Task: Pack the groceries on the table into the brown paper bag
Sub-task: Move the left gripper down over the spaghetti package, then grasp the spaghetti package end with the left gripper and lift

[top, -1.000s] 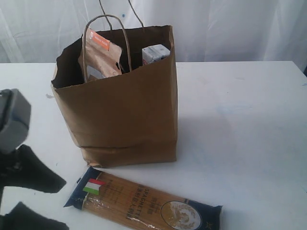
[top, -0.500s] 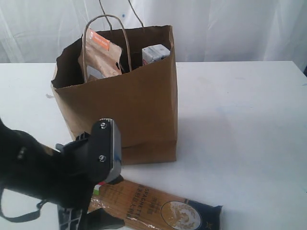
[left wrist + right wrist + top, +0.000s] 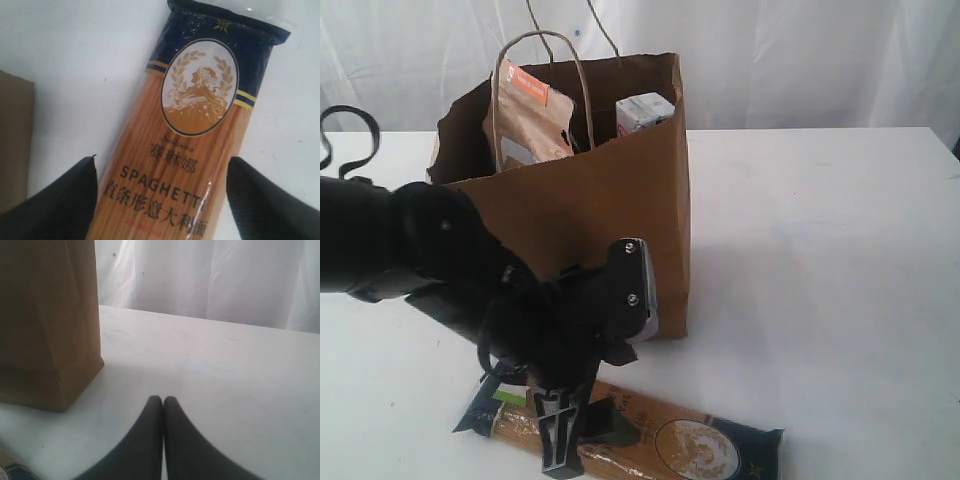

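Observation:
The long spaghetti packet (image 3: 705, 447) (image 3: 190, 150) lies flat on the white table (image 3: 820, 250), in front of the brown paper bag (image 3: 610, 220). My left gripper (image 3: 582, 436) (image 3: 162, 160) hangs over the packet's left part, open, one finger on each side of it; table shows between the packet and one finger. Inside the bag stand the brown pouch (image 3: 525, 115) and the small white-purple carton (image 3: 643, 110). My right gripper (image 3: 163, 399) is shut and empty, well above the table beside the bag (image 3: 45, 325). It is out of the exterior view.
A white curtain (image 3: 800, 60) hangs behind the table. The bag's twisted handles (image 3: 542, 40) stick up above its rim. One corner of the bag (image 3: 12, 140) shows in the left wrist view. My black left arm (image 3: 410, 250) crosses in front of the bag's lower left.
My left arm has swung in from the left edge to above the spaghetti packet, now covering a stretch left of its middle. The bag, its contents and the packet have not moved.

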